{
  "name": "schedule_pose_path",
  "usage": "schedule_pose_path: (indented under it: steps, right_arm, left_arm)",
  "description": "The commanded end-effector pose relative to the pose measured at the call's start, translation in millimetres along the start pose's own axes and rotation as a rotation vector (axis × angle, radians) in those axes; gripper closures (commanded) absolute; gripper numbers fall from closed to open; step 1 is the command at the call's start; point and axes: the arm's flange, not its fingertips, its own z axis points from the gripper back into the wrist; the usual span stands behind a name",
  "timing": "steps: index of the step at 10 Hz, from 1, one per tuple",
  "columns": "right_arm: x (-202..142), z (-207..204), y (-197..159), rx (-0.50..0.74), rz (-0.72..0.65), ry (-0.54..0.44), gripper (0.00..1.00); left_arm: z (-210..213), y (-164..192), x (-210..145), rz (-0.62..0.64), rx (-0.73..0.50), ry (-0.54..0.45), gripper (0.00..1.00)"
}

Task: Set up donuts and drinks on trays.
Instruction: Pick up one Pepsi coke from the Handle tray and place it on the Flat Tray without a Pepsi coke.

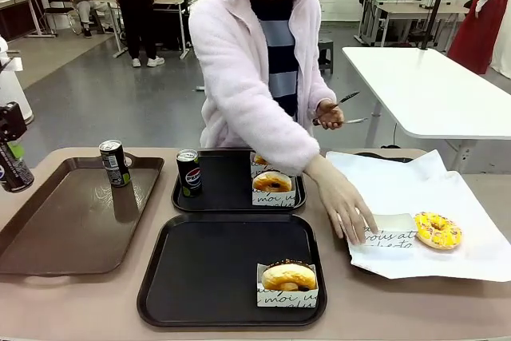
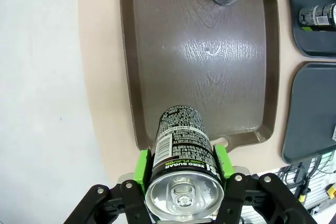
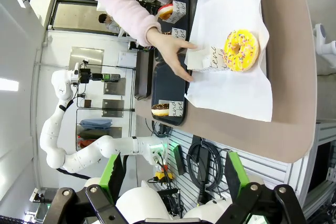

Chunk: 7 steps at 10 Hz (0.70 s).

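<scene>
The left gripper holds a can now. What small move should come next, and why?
The left gripper should probably carry its can across to the near black tray: it holds a donut but no drink, while the far tray has both.

We read "ZERO SUGAR" in white block letters on soda can (image 2: 184,145), bottom of left wrist view. Barcode and fine print above it, too small for us.

Second can (image 1: 189,172), left end of far black tray (image 1: 231,193): Pepsi globe logo.

Black script on paper sleeves:
- "moi" on sleeve (image 1: 287,297), near-right corner of near black tray (image 1: 207,269)
- "moi vou" on sleeve (image 1: 274,197), far tray's right edge
- "vous ate" on sleeve (image 1: 390,236), on white paper sheet (image 1: 415,189)
</scene>
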Motion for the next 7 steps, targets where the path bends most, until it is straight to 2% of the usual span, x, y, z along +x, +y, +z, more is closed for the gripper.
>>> schedule_pose_path:
  steps: [1,4,7]
  right_arm:
    - [-0.6,1.1,0.0,0.013,0.004,-0.006,0.0]
    - [-0.6,1.1,0.0,0.013,0.004,-0.006,0.0]
    - [-0.6,1.1,0.0,0.013,0.004,-0.006,0.0]
  left_arm:
    - [-3.8,-17.9,-8.8,-0.028,0.046,-0.056,0.42]
    - [4.8,-104.7,-27.8,-0.234,0.105,-0.114,0.42]
    - [-4.4,-185.8,-27.6,-0.41,0.146,-0.073,0.42]
